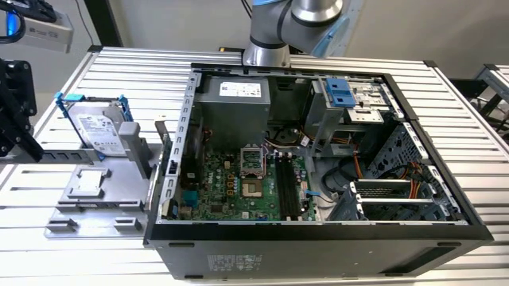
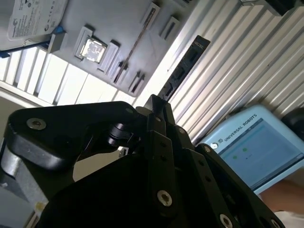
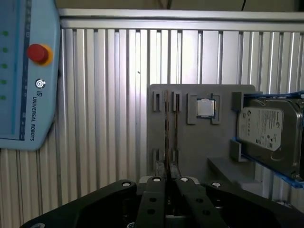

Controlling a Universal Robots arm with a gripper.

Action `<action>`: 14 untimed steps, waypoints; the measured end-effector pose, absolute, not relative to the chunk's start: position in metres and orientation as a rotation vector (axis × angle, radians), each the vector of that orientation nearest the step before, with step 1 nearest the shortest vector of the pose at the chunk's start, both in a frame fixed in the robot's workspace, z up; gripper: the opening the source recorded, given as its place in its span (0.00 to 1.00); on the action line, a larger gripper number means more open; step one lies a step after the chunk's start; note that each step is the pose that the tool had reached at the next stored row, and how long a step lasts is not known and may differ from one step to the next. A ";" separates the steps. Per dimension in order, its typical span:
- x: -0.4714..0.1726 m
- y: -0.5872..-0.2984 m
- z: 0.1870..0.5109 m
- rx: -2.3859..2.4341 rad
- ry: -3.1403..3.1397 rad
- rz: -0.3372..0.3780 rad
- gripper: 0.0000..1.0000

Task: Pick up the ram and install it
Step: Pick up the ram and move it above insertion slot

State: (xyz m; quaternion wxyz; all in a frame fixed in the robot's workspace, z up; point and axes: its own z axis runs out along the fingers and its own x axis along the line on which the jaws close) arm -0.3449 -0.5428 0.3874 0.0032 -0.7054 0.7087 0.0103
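My gripper (image 1: 30,154) hangs at the exterior view's left edge, above the grey holder plate (image 1: 95,205). Its black fingers are shut on the ram (image 2: 183,71), a long dark stick that juts out past the fingertips. In the first wrist view the ram (image 3: 167,133) is a thin edge-on line running into my gripper (image 3: 167,179). In the exterior view the ram (image 1: 71,157) is a grey strip in front of the hard drive. In the second wrist view my gripper (image 2: 157,102) holds one end of the stick. The motherboard (image 1: 230,185) and its long black slots (image 1: 288,185) lie inside the open case.
The holder plate (image 3: 199,142) carries a hard drive in a blue frame (image 1: 99,128), a small square silver chip (image 3: 205,108) and another thin stick (image 2: 140,38) edge-on in a slot. The case's metal wall (image 1: 171,155) stands between holder and motherboard. A light-blue pendant (image 3: 23,71) lies on the slatted table.
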 end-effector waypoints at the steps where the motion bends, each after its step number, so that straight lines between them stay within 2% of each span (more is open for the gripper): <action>1: -0.345 -0.543 0.388 -2.212 2.222 0.032 0.00; 14: -0.327 -0.542 0.390 -2.212 2.222 0.032 0.00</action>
